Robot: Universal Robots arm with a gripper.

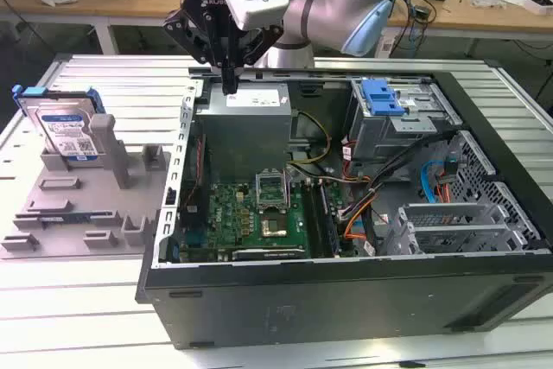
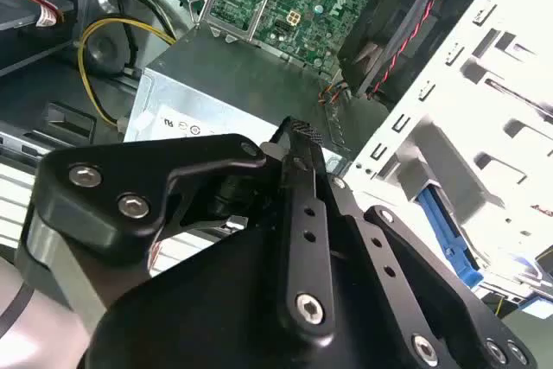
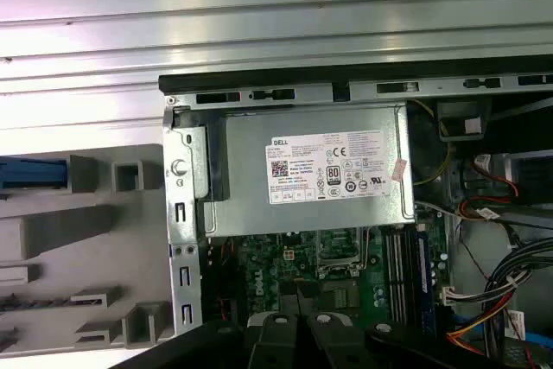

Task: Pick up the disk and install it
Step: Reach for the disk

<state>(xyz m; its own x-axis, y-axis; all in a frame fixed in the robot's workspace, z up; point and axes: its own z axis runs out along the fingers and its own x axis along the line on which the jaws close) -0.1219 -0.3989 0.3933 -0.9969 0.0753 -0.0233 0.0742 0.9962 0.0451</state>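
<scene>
The disk [image 1: 62, 127], silver with a blue-and-white label and blue rails, stands upright in a grey holder [image 1: 82, 209] on the exterior view's left, outside the open computer case [image 1: 346, 300]. Its blue edge [image 3: 30, 174] appears in the first wrist view. My gripper [image 1: 229, 84] hangs over the case's back corner, just above the grey power supply [image 1: 251, 127], well to the right of the disk. Its fingers [image 2: 298, 140] are shut together with nothing between them.
Inside the case are the green motherboard [image 1: 259, 213], loose cables [image 1: 363, 205] and a metal drive cage [image 1: 406, 127] with a blue latch [image 1: 380, 97] on top. The power supply's white sticker [image 3: 333, 166] lies below the wrist. Cluttered benches stand behind.
</scene>
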